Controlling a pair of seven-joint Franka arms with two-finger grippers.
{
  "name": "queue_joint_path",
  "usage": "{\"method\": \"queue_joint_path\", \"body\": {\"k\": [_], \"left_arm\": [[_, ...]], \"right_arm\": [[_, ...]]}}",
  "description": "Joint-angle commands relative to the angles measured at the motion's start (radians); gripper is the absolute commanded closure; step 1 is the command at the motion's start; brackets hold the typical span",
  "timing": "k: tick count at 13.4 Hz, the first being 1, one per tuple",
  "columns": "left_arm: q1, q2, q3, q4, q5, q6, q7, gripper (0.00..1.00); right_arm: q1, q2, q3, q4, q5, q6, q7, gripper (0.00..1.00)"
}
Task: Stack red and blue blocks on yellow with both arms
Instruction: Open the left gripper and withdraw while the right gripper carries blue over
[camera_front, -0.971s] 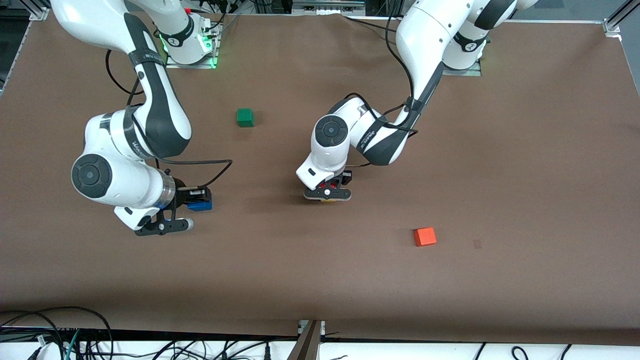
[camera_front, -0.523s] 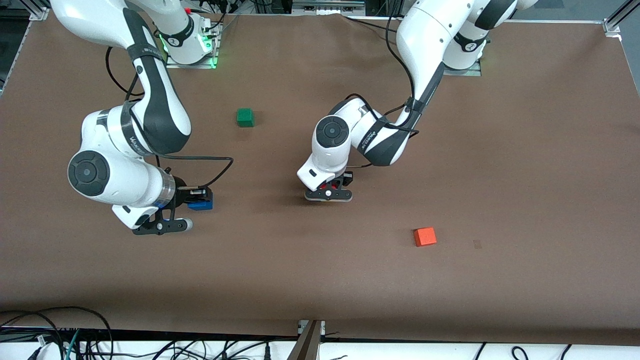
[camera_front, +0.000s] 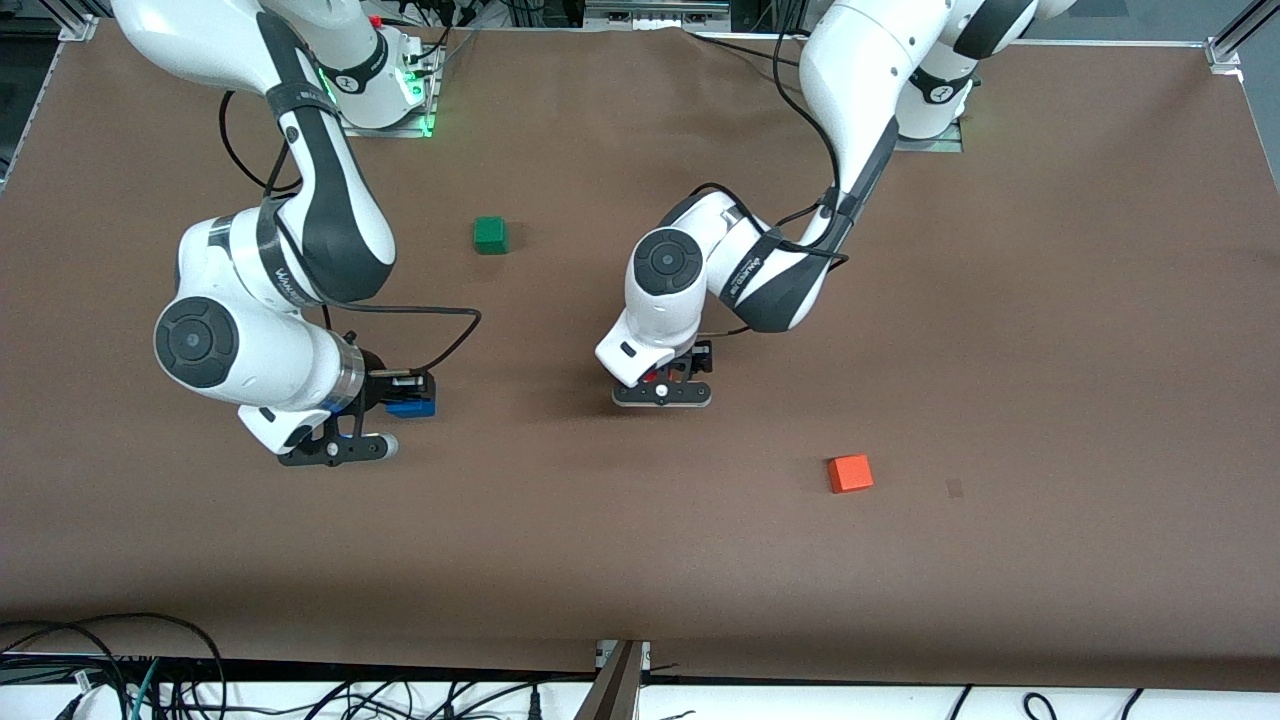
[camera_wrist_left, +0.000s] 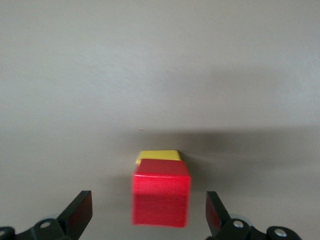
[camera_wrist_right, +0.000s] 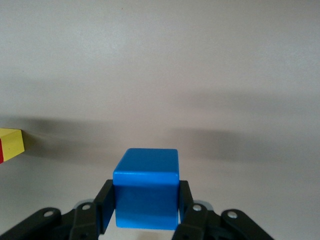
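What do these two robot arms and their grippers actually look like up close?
Both are thick, glossy white jointed arms with rounded segments, black bands at the joints and round dark caps on the elbows. Loose black cables loop alongside each one. The left gripper and right gripper are black, with two flat fingers on a crossbar; green light glows at the right arm's base.

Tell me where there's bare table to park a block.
Bare table lies nearer the front camera than the orange cube, and between the green cube and the left gripper. Crowded: around the red block on yellow.
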Motion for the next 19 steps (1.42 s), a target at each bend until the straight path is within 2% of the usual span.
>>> {"method": "queue_joint_path", "body": {"k": [1, 7, 9, 12, 14, 16, 19], "left_arm": [[0.084, -0.006, -0.015, 0.120, -0.003, -0.145, 0.010, 0.00], [0.317, -0.172, -0.013, 0.130, -0.003, -0.306, 0.272, 0.00], [0.408, -0.208, -0.015, 0.130, -0.003, -0.340, 0.335, 0.00], [0.480, -0.288, -0.003, 0.125, -0.003, -0.463, 0.422, 0.00], [0.522, -0.344, 0.000, 0.111, 0.000, -0.495, 0.480, 0.00], [0.578, -0.409, 0.003, 0.059, 0.000, -0.497, 0.553, 0.00], [0.650, -0.519, 0.007, -0.054, -0.001, -0.495, 0.559, 0.00]], "right_arm": [[0.046, 0.008, -0.001, 0.032, 0.013, -0.014, 0.125, 0.47], [0.224, 0.029, -0.001, 0.059, 0.013, 0.101, 0.414, 0.47], [0.300, 0.049, -0.002, 0.061, 0.010, 0.188, 0.533, 0.47], [0.400, 0.103, -0.002, 0.061, 0.010, 0.335, 0.666, 0.47], [0.449, 0.146, -0.004, 0.068, 0.003, 0.428, 0.743, 0.47], [0.456, 0.172, -0.005, 0.082, -0.002, 0.440, 0.756, 0.47], [0.457, 0.172, -0.008, 0.082, -0.008, 0.433, 0.753, 0.47]]}}
